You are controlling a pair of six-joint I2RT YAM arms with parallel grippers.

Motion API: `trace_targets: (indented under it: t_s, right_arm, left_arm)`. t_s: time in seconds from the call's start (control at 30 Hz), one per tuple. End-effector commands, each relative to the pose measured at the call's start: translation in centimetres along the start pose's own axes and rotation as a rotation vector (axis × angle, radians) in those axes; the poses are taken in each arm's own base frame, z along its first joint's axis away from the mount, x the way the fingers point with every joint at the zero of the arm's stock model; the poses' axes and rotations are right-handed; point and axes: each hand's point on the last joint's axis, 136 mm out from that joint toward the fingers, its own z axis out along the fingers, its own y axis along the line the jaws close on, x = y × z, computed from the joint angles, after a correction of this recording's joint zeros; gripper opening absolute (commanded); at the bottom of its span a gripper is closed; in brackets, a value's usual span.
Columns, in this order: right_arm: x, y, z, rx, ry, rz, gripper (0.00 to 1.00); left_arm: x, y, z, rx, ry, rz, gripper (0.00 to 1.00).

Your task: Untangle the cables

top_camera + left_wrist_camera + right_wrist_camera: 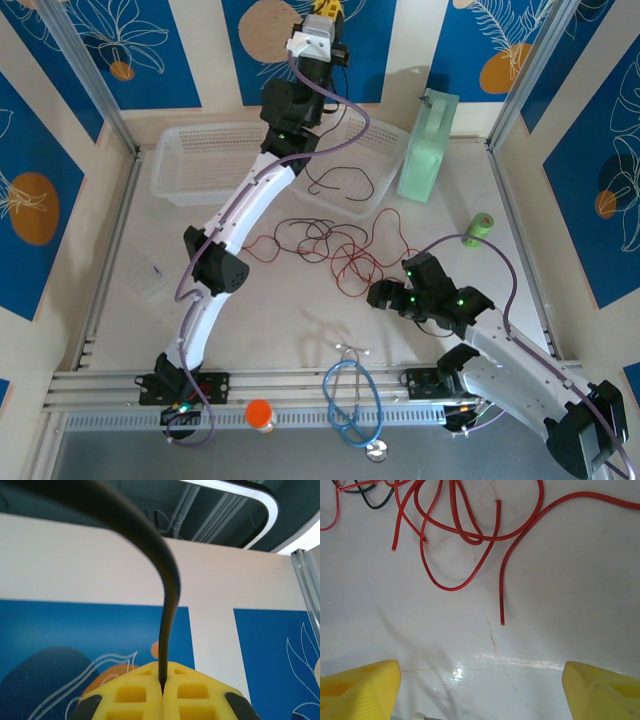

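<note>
yellow fingers (135,697) of the left gripper (162,684) are pressed tight together in the left wrist view. they pinch a black cable (169,595) that rises from the seam between them and bends away toward ten o'clock, out of focus against the blue-and-white wall. from overhead the left gripper (326,12) stands high at twelve o'clock, beyond the far side of a white basket (195,160). the pinch itself is too small to make out there.

the right gripper (480,680) is spread wide. one yellow finger (362,690) sits at seven o'clock of its own view and the other at five o'clock, with bare white table (560,630) between them and nothing held or touched. the red cables (472,540) lie ahead of it, looping from eleven to one o'clock, and one loose end points back toward the gap between the fingers. a bit of black wire (370,503) shows at eleven o'clock.

the overhead view gives the wider layout. the red cables (335,250) sprawl in loose loops at the table's centre, at ten o'clock from the right gripper (383,294). a thin black loop (340,200) lies at twelve o'clock from them, inside the basket. a blue stethoscope (350,400) rests near six o'clock.
</note>
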Motion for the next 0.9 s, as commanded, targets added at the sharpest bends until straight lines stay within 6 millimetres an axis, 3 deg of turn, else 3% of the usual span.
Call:
trace_targets:
  t_s: [0.0, 0.13, 0.27, 0.37, 0.7, 0.8, 0.87]
  right_arm:
    - [-0.6, 0.9, -0.3, -0.031, 0.0, -0.015, 0.84]
    - [-1.0, 0.9, -0.1, -0.031, 0.013, -0.008, 0.84]
    - [-1.2, 0.7, 0.6, -0.028, 0.033, 0.003, 0.84]
    - [-1.4, 0.8, 1.2, -0.028, 0.049, 0.008, 0.84]
    - [-1.6, 1.7, 2.1, -0.044, 0.084, 0.009, 0.84]
    - [-1.5, 1.9, 1.8, -0.054, 0.078, 0.001, 0.84]
    - [-1.5, 2.1, 1.5, -0.062, 0.07, -0.001, 0.84]
  left_arm:
    - [5.6, 2.3, -0.8, -0.072, 0.004, -0.076, 0.0]
    - [11.5, 3.4, -2.2, -0.124, 0.046, -0.14, 0.0]
    - [17.9, 2.4, -4.6, -0.135, 0.116, -0.16, 0.0]
    - [21.5, 1.8, -6.4, -0.144, 0.181, -0.152, 0.0]
    - [29.5, -2.0, -14.9, -0.15, 0.575, 0.04, 0.02]
    - [29.7, -3.9, -16.9, -0.103, 0.68, 0.191, 0.14]
    - [29.4, -4.8, -17.6, -0.066, 0.749, 0.29, 0.3]
